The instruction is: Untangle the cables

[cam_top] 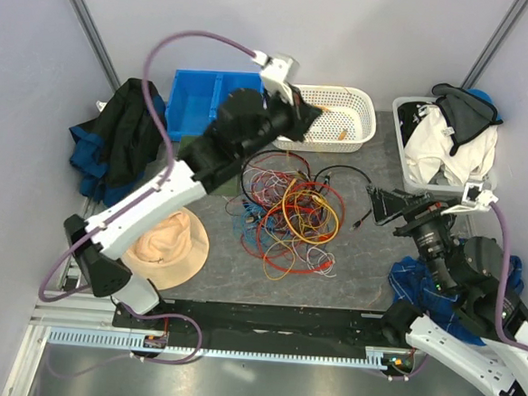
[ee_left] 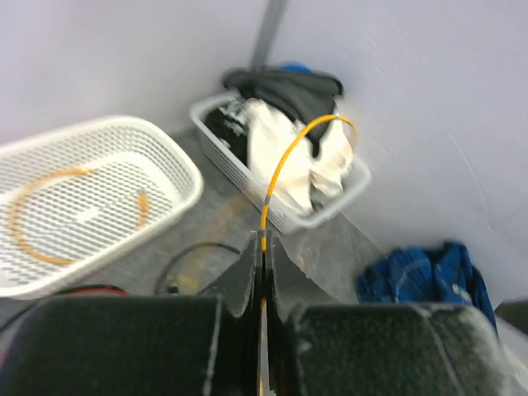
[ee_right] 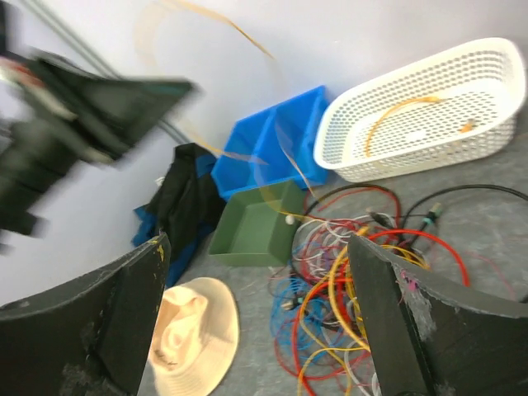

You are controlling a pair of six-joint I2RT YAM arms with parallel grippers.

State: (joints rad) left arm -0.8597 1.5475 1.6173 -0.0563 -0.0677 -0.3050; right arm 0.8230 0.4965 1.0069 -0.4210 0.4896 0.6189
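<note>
Overhead, the tangle of cables (cam_top: 290, 213) lay in the middle of the counter (cam_top: 368, 269), red, orange-yellow, blue, white and black loops piled together. The left gripper (ee_left: 262, 247) was raised at upper centre of the top view, beside the white basket (cam_top: 342, 113). Its jaws were pressed together on a yellow cable (ee_left: 280, 165), which arched up and to the right in the left wrist view. Another orange-yellow piece lay curled inside that basket. The right gripper (cam_top: 374, 206) sat at the right edge of the tangle with its jaws wide apart and nothing between them. A tan hat (cam_top: 165, 245) rested at lower left, and a blue bin (cam_top: 194, 98) stood at upper left.
</note>
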